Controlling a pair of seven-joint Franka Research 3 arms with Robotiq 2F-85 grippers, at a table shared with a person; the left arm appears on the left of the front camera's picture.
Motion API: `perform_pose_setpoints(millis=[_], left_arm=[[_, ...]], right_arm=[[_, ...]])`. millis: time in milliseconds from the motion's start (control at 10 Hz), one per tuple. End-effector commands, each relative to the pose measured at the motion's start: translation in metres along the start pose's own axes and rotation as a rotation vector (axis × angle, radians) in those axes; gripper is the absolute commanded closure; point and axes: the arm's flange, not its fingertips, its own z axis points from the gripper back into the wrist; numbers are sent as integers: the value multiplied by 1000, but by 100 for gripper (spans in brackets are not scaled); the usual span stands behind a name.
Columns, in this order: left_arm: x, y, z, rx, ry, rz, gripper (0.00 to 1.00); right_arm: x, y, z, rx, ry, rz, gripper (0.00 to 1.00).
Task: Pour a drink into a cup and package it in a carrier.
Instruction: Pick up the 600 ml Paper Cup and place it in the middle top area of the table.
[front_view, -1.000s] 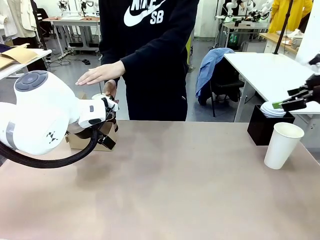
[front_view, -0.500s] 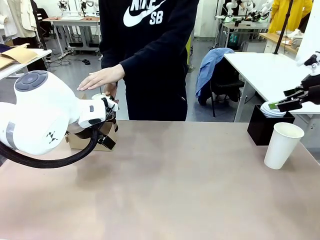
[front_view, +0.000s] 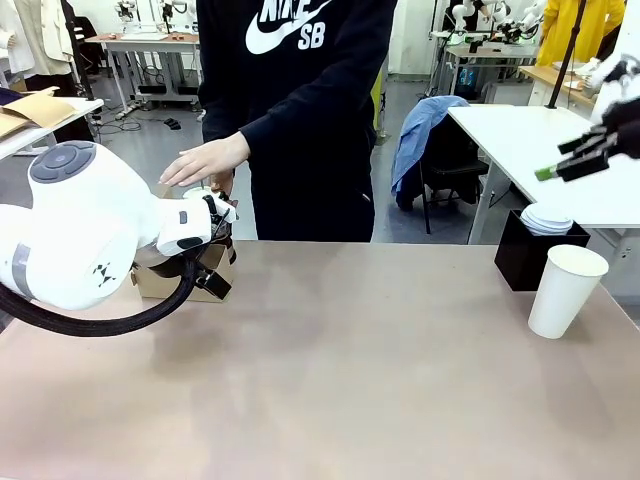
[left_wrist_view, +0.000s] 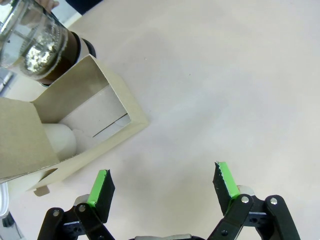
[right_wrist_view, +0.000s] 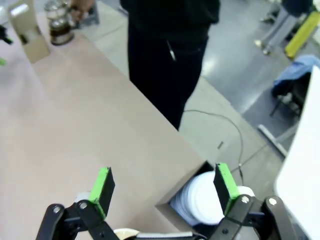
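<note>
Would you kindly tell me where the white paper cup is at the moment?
In the front view, the cup stands upright near the right edge of the table, on the robot's right, beside the black box of white lids, nearer the camera.

A broad matte beige-brown tabletop (front_view: 350, 380) fills the lower half of the front view. Near its right edge, at mid-height of the frame, stands a small black square box (front_view: 518, 265) with a stack of round white lids (front_view: 548, 218) rising out of its top. Behind it, in the upper right, is a white rectangular table (front_view: 530, 145). Left of that, a blue jacket (front_view: 425, 130) hangs over a black chair (front_view: 455, 170). At top centre a person in a black sweatshirt (front_view: 310, 120) with white print stands just behind the far table edge. Flat brown cardboard sheets (front_view: 35, 108) lie at the upper left. In the right wrist view a thin dark cable (right_wrist_view: 238, 134) curls across the grey floor (right_wrist_view: 240, 65).
</note>
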Motion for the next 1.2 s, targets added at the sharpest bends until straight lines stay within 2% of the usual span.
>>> perform_pose_setpoints(millis=[0, 200, 400, 600, 800, 1100], left_arm=[[0, 0, 0, -1, 0, 0, 0], [0, 0, 0, -1, 0, 0, 0], [0, 0, 0, -1, 0, 0, 0], [0, 0, 0, -1, 0, 0, 0], [0, 0, 0, -1, 0, 0, 0], [0, 0, 0, -1, 0, 0, 0]], right_arm=[[18, -46, -2, 114, 2, 12, 0], [8, -79, 13, 193, -50, -35, 0], [-26, -109, 44, 288, -171, -96, 0], [-80, -121, 84, 281, -302, -120, 0], [-146, -111, 117, 228, -421, -127, 0], [-222, -71, 123, 204, -512, -102, 0]])
